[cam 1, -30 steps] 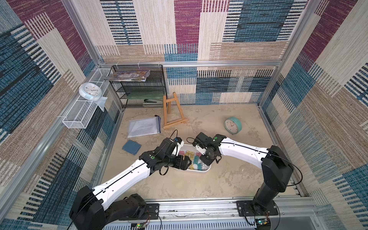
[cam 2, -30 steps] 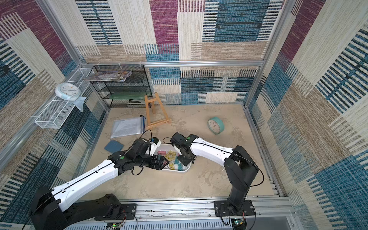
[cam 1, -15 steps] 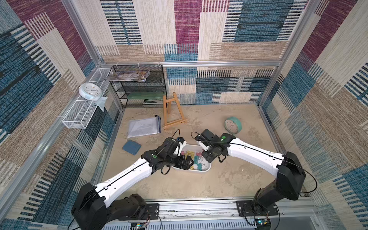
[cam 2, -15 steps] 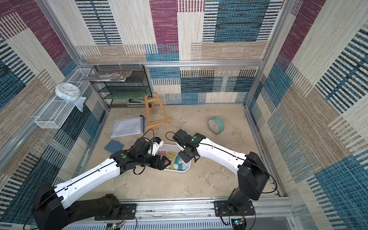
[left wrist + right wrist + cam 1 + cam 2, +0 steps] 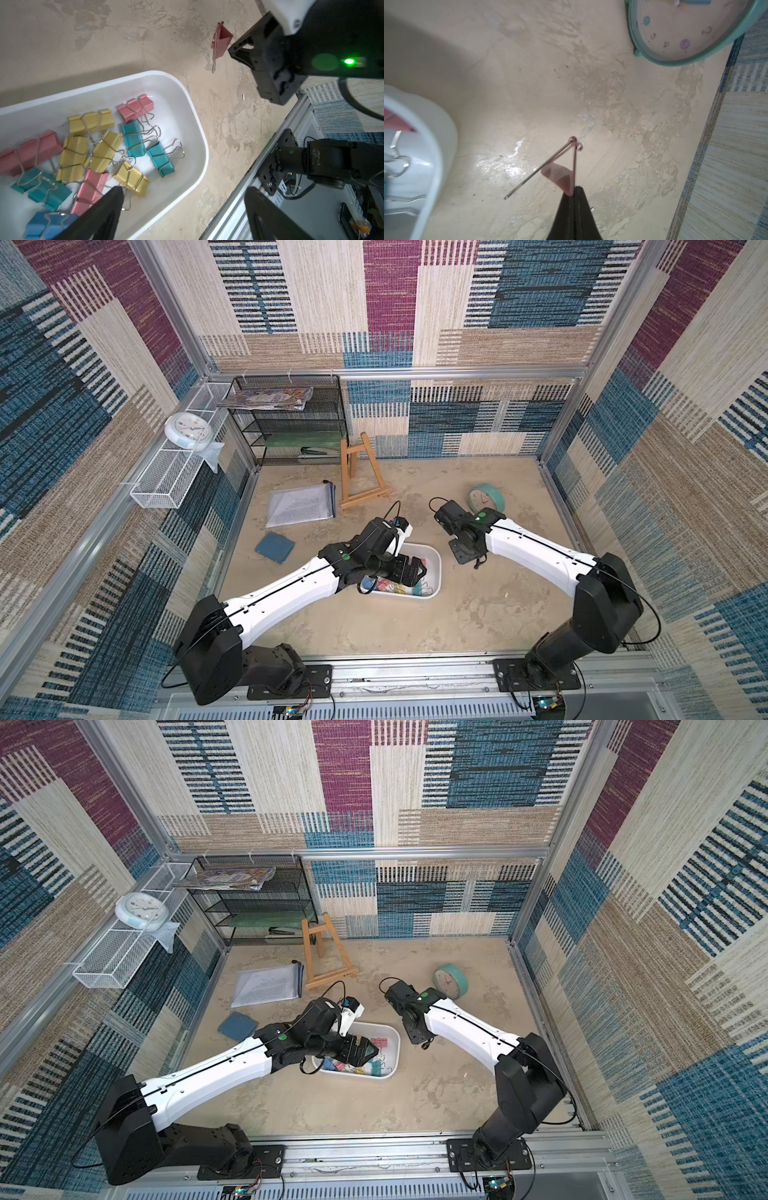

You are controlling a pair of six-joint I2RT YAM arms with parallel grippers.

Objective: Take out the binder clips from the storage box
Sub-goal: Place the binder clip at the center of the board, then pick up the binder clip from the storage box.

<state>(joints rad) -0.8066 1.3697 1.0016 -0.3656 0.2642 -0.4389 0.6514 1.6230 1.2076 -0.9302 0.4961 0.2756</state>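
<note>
The white storage box [image 5: 438, 568] [image 5: 397, 1052] lies mid-table. Several pink, yellow, teal and blue binder clips [image 5: 108, 149] [image 5: 374, 1065] lie heaped inside it [image 5: 204, 145]. My left gripper [image 5: 184, 191] [image 5: 415, 572] hovers open over the box, nothing between its fingers. Just right of the box, low over the bare table, my right gripper [image 5: 576, 190] [image 5: 461, 558] is shut on a pink binder clip [image 5: 562, 175] [image 5: 221, 41], pinching its edge. One wire handle sticks out sideways.
A teal clock [image 5: 486, 498] lies behind the right gripper. A wooden easel [image 5: 357, 477], a document pouch [image 5: 301, 506] and a dark-blue pad [image 5: 275, 547] lie back left. A black mesh rack [image 5: 291, 423] stands against the back wall and a white wire basket [image 5: 166, 477] hangs on the left wall.
My right gripper has drawn out of the box to the right with the pink clip and risen a little. The left gripper has stayed open over the box.
</note>
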